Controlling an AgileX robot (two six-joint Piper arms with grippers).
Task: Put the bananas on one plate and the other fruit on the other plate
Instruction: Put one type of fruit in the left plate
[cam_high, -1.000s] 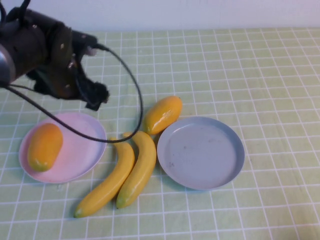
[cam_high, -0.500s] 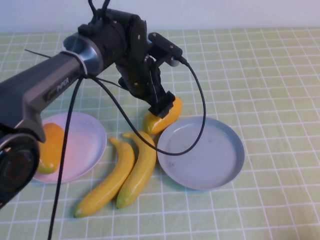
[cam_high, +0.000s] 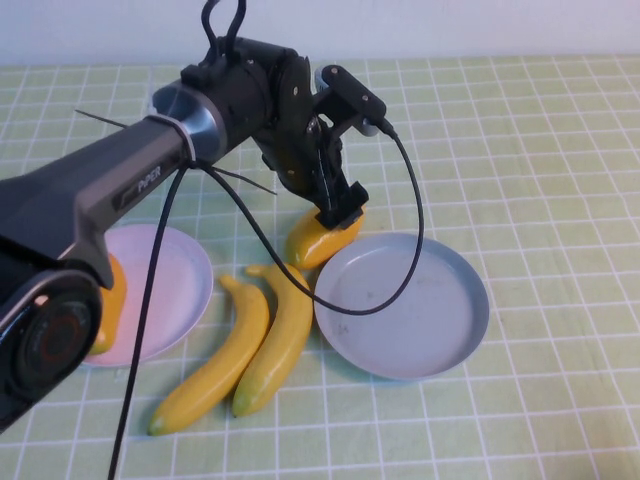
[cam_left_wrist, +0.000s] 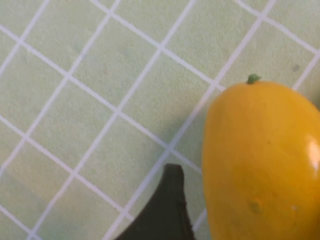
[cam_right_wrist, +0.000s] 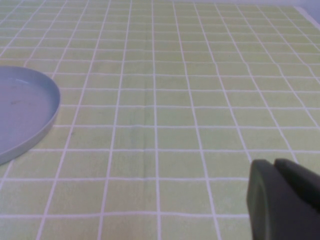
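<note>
My left gripper (cam_high: 340, 212) stands open, low over the mango-like fruit (cam_high: 318, 238) that lies on the cloth by the grey-blue plate (cam_high: 405, 305). In the left wrist view that fruit (cam_left_wrist: 260, 160) fills the space beside one dark finger (cam_left_wrist: 167, 210), with a small gap between them. Two bananas (cam_high: 215, 365) (cam_high: 282, 335) lie side by side on the cloth between the plates. A second orange fruit (cam_high: 112, 300) rests on the pink plate (cam_high: 170, 280), partly hidden by my left arm. My right gripper (cam_right_wrist: 285, 200) hovers shut over bare cloth, right of the grey-blue plate (cam_right_wrist: 20, 110).
A green checked cloth (cam_high: 540, 150) covers the whole table. The left arm's black cable (cam_high: 405, 250) loops down over the grey-blue plate's rim and the bananas.
My left arm has swung right from above the pink plate to the fruit beside the grey-blue plate and come lower over it. The fruits and plates have not moved.
</note>
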